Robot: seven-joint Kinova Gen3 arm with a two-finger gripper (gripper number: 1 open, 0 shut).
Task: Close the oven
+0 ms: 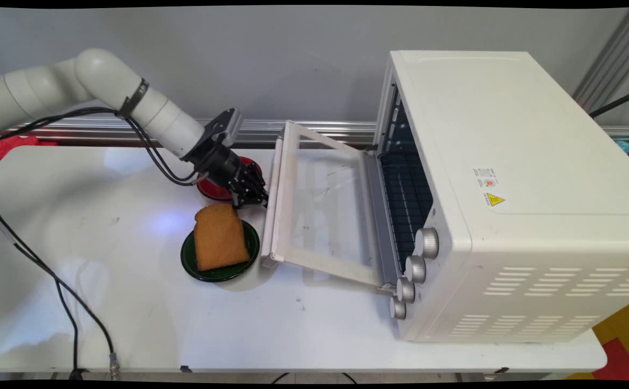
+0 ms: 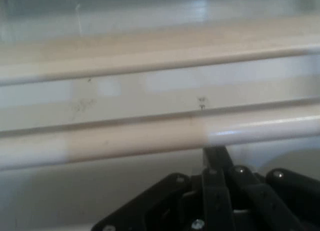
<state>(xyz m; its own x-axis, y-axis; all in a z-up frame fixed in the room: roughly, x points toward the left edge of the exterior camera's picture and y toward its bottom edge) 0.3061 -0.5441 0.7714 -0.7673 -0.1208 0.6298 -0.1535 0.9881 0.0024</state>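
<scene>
Main view, left to right from the oven door: a red plate (image 1: pixel 206 189) sits behind the gripper (image 1: pixel 250 201), and a dark green plate (image 1: pixel 193 262) carrying a slice of toast (image 1: pixel 220 237) lies just left of the door's handle (image 1: pixel 271 208). The jaws look closed at that handle bar. The door (image 1: pixel 325 205) hangs open from the white toaster oven (image 1: pixel 508 189). The handle looks stiff and smooth, best held mid-bar.

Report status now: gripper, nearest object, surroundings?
Gripper shut at the oven door handle. Door open. Toast on green plate beside; red plate behind.
</scene>
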